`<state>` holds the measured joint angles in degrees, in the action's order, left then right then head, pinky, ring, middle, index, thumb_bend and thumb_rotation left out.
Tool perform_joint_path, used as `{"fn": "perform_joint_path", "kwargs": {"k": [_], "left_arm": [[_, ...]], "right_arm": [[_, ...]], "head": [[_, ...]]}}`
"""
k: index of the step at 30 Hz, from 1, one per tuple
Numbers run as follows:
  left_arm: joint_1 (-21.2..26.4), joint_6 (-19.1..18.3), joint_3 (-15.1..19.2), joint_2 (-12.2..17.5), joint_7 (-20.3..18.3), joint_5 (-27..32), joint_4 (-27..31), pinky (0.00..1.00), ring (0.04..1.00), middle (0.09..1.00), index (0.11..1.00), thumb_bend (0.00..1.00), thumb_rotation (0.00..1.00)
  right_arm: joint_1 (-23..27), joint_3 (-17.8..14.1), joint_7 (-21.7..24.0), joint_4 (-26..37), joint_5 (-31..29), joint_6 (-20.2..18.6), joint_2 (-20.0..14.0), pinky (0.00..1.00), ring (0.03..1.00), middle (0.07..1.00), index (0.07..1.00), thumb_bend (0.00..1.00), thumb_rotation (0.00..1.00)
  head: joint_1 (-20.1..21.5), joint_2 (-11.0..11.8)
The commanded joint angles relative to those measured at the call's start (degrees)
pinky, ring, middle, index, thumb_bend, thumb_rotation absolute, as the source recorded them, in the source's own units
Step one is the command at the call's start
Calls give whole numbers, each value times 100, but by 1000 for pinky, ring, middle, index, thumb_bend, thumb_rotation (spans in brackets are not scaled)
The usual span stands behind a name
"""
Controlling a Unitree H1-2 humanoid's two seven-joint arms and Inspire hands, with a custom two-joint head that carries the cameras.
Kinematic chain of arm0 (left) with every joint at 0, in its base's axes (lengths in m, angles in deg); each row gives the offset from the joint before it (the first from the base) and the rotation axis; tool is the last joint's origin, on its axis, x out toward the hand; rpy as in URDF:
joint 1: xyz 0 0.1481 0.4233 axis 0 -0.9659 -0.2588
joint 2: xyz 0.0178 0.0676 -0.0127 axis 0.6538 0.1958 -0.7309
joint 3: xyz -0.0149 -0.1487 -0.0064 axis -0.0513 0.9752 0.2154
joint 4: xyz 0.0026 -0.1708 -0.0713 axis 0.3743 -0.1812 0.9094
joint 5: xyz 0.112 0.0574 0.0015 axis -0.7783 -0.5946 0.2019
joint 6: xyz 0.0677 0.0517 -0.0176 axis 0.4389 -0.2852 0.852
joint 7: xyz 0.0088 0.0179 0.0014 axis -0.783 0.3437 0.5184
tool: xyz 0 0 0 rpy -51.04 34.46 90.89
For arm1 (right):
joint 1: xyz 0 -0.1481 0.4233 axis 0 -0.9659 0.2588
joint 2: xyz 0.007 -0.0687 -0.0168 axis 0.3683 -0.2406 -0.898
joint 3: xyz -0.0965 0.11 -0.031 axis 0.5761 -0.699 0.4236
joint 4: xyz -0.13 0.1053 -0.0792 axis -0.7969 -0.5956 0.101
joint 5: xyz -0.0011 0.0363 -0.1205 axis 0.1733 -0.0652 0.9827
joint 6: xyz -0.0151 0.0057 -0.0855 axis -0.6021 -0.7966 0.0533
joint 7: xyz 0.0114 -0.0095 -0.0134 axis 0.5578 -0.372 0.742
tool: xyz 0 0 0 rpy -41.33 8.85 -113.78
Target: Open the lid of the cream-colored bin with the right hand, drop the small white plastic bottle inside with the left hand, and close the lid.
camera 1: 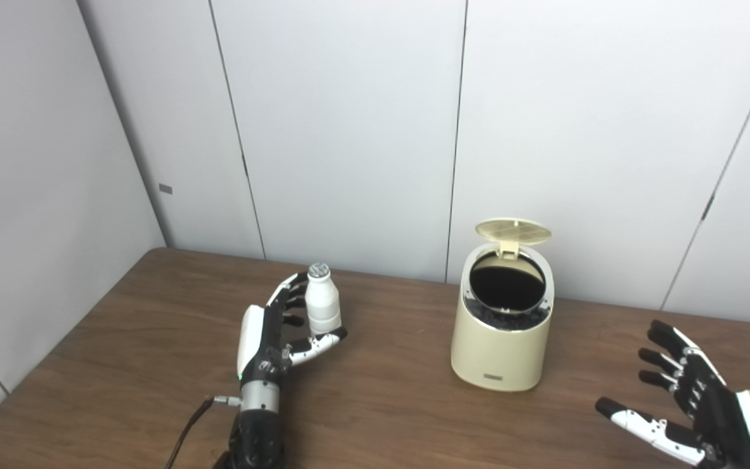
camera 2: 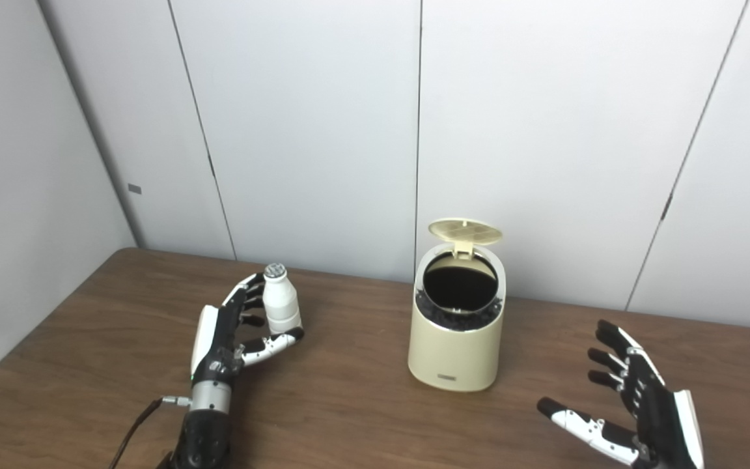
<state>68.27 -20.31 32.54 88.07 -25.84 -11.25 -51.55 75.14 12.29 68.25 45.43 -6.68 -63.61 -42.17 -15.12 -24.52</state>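
Against plain grey wall panels, on the brown tabletop (camera 1: 153, 339), our left hand (camera 1: 277, 335) is open around the upright small white plastic bottle (camera 1: 321, 298). The cream-colored bin (camera 1: 502, 326), lid (camera 1: 513, 230) up, stands well right of those fingers. Our right hand (camera 1: 687, 397) waits empty, fingers spread.

The cream-colored bin (camera 1: 500, 342) stood upright on the table, rounded and tapering slightly, with a small label low on its front and a dark lining showing through its open round mouth. Its lid (camera 1: 513, 231) was tipped up on the rear hinge, ribbed underside showing. The small white plastic bottle (camera 1: 321, 299), silver-capped, stood upright well to the bin's left
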Motion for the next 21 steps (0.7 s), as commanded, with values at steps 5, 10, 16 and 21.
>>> {"fn": "perform_joint_path", "kwargs": {"k": [5,10,16,21], "left_arm": [[228,296,-25,-61,178,74,-198,597,740,774,826,729,33],[365,526,9,-144,547,32,-527,429,507,556,600,603,0],[453,694,-85,-118,864,-141,-776,343,436,481,501,506,0],[449,786,-115,-94,920,-168,-824,339,434,481,499,504,0]], "right_arm": [[103,-14,-3,181,20,90,-3,695,792,853,838,691,0],[91,-12,24,203,-15,81,-11,703,795,858,842,685,0],[84,-30,11,236,3,27,-12,694,785,854,839,693,0],[81,-20,27,196,-14,83,-32,695,786,857,841,696,0]], "head": [[21,-29],[29,-50],[11,-61],[12,-77]]}}
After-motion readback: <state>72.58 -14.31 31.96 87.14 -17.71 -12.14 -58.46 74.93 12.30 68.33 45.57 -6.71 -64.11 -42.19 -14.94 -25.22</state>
